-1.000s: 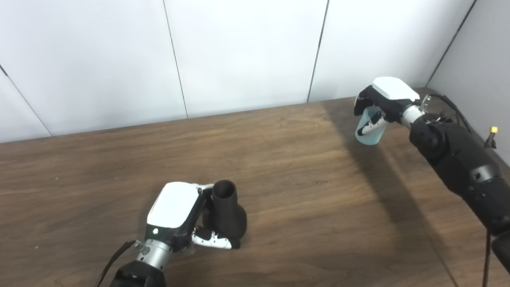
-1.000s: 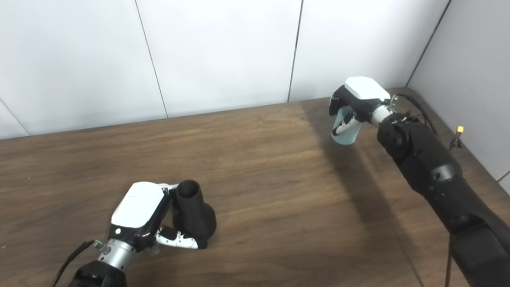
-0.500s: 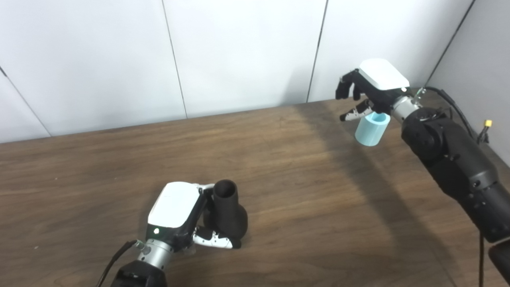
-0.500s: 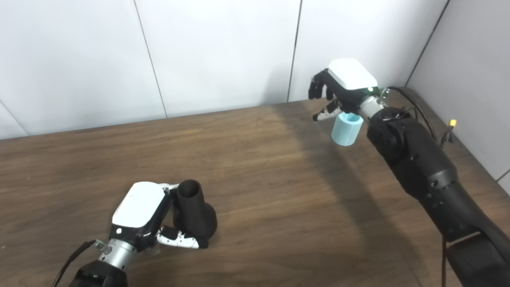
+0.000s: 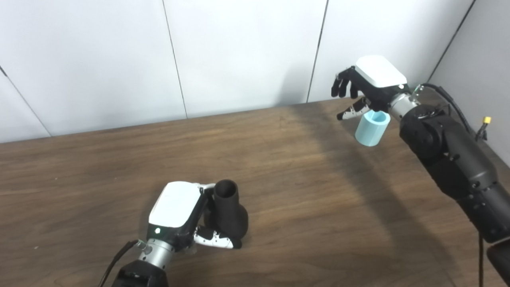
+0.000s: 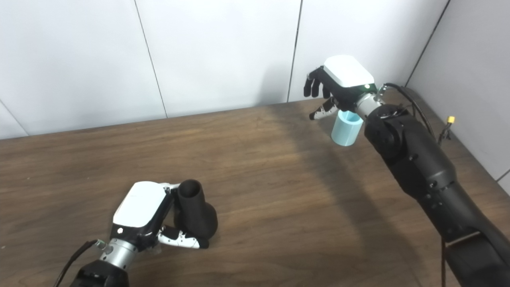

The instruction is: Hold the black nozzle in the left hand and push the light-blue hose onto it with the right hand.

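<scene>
Though gripped, black nozzle upright, mouth up.

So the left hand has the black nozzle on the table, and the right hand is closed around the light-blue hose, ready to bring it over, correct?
Not quite. The left hand does grip the black nozzle on the table, but the right hand is open: the right eye view shows its fingers spread above the light-blue hose, which stands free on the table.

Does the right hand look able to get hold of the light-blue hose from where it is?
Probably yes. The right hand is open just above the light-blue hose, which stands upright on the table with nothing beside it.
</scene>
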`<state>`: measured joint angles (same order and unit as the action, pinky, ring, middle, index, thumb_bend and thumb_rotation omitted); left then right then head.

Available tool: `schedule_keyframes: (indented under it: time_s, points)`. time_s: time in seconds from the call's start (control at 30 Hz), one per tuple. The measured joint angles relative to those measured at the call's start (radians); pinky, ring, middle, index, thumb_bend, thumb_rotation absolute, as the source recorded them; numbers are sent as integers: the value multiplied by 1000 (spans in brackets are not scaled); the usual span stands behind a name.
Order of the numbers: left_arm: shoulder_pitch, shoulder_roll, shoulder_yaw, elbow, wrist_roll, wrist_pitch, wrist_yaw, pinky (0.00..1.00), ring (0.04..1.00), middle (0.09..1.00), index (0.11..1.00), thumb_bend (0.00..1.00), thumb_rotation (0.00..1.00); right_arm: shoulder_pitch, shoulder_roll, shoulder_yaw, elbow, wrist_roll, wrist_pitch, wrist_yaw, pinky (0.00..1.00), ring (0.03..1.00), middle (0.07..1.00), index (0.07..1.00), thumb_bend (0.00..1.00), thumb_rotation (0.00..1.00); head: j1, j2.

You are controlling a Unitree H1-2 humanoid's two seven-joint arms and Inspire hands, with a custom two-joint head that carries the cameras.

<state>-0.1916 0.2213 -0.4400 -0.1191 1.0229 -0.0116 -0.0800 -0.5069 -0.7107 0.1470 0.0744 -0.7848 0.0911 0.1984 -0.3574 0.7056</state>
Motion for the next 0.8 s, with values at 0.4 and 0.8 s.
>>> schedule_keyframes:
  time_s: [0.4, 0.8]
  points:
    - [0, 0, 1, 0, 0, 0, -2, 465, 561, 478, 489, 525, 0, -42, -80, 51, 5, -106, 24, 197, 899, 863, 823, 769, 1000, 175, -9, 3]
    - [0, 0, 4, 0, 0, 0, -3, 473, 564, 474, 490, 525, 0, -40, -81, 46, 5, -126, 55, 270, 939, 885, 821, 746, 1000, 180, -15, 3]
